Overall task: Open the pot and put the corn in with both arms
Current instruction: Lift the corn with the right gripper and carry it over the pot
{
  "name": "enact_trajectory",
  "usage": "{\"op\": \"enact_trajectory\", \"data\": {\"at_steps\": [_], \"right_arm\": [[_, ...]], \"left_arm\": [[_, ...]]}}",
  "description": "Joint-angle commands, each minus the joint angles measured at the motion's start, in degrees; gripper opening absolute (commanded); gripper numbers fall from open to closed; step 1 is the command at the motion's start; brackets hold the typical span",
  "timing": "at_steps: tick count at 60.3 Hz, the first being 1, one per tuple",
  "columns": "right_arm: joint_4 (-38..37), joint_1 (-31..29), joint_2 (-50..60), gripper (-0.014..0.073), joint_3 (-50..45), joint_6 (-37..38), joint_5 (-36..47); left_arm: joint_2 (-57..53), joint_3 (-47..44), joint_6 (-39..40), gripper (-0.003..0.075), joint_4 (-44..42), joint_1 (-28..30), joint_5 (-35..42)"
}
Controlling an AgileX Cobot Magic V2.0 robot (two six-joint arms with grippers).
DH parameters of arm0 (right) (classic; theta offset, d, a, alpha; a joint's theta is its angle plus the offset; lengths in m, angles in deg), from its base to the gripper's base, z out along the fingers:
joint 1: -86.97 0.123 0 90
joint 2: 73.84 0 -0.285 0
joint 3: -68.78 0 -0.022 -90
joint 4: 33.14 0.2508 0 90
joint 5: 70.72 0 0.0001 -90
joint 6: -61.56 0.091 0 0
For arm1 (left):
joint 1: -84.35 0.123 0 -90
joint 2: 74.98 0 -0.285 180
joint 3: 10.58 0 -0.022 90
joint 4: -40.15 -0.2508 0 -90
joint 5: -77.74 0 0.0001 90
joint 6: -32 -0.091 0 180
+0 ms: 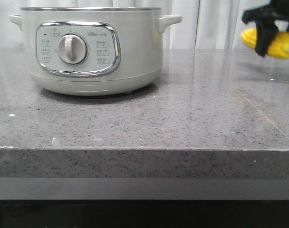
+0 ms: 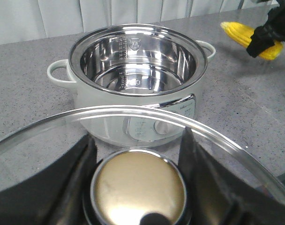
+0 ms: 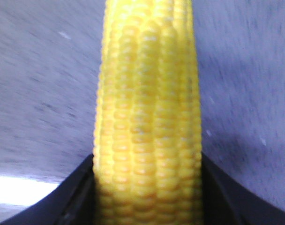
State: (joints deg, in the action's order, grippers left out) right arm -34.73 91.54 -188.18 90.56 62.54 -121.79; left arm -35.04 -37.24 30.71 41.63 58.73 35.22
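Filling almost the whole right wrist view, the corn (image 3: 147, 117) is sitting clamped between our right gripper's (image 3: 147, 206) dark fingers (image 3: 63, 201), which are pressing against its sides low on the cob. Its kernel rows are running straight away from the wrist, and the grey speckled counter (image 3: 39, 93) behind it is looking blurred.

From the front we are seeing the same cob (image 1: 277, 43) up at the far right, held clear above the counter (image 1: 182, 123) by the right gripper (image 1: 265, 33), well apart from the pot (image 1: 92, 47). One rounded yellow end is poking out to the left of the black fingers.

With our left gripper (image 2: 138, 187) we are holding the glass lid (image 2: 133, 112) by its round brass-coloured knob (image 2: 138, 187); the two black fingers (image 2: 77, 173) are closing in on the knob from either side. The lid's steel-edged rim is arching across the left wrist view, in front of the pot.

We are looking into the pot (image 2: 138, 61) through that view: it is standing open on the counter, its shiny steel bowl bare inside, a handle at each side. Its dial panel (image 1: 78, 47) is facing the front camera. The corn (image 2: 248, 37) is hovering off beyond the pot's far handle.
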Motion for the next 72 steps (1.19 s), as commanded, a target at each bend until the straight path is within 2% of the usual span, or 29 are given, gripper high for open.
{"op": "enact_trajectory", "data": {"at_steps": [1,17,34,52,65,72], "right_arm": [[0.1,2.9,5.3,0.0339,5.5,-1.6,1.9],[6.2,11.4,5.9,0.0339,14.7,-3.3,2.8],[16.4,19.6,5.8,0.0339,16.0,-8.1,8.3],[17.0,26.2,2.1,0.0339,16.0,-8.3,9.7],[17.0,27.6,-2.2,0.0349,16.0,-9.0,9.7],[16.9,27.6,-4.0,0.0423,16.0,-9.1,9.2]], "left_arm": [[-0.2,2.0,0.3,0.0148,0.7,0.0,8.2],[-0.2,2.0,0.3,0.0148,0.7,0.0,8.2],[-0.2,2.0,0.3,0.0148,0.7,0.0,8.2],[-0.2,2.0,0.3,0.0148,0.7,0.0,8.2],[-0.2,2.0,0.3,0.0148,0.7,0.0,8.2],[-0.2,2.0,0.3,0.0148,0.7,0.0,8.2]]}}
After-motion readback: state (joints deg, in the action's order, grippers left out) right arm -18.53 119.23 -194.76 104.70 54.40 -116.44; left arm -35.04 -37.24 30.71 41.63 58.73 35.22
